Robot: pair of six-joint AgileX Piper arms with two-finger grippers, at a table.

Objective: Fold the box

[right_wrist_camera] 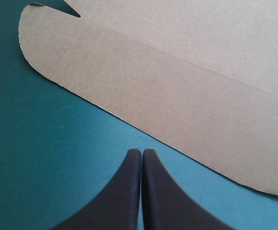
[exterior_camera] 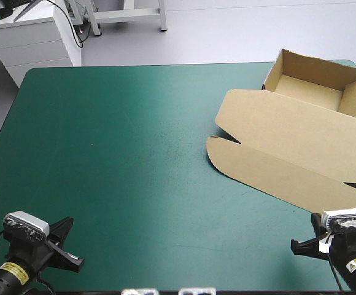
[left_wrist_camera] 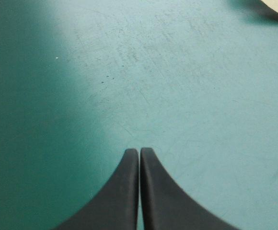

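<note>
Brown cardboard box [exterior_camera: 288,141], open tray, lid flat, at far right of teal-green table cover [exterior_camera: 135,153]. Black-finned left gripper [left_wrist_camera: 139,151] and right gripper [right_wrist_camera: 142,151] clenched, empty, the right near the lid's edge.

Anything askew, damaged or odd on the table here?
Nothing damaged. The box lies askew on the table near its far right corner, walls up, lid flat. Left gripper and right gripper are shut, off it.

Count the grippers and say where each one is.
2. The left gripper is at the table's near left corner, far from the box. The right gripper is at the near right corner, just short of the box's edge. Both are shut.
</note>
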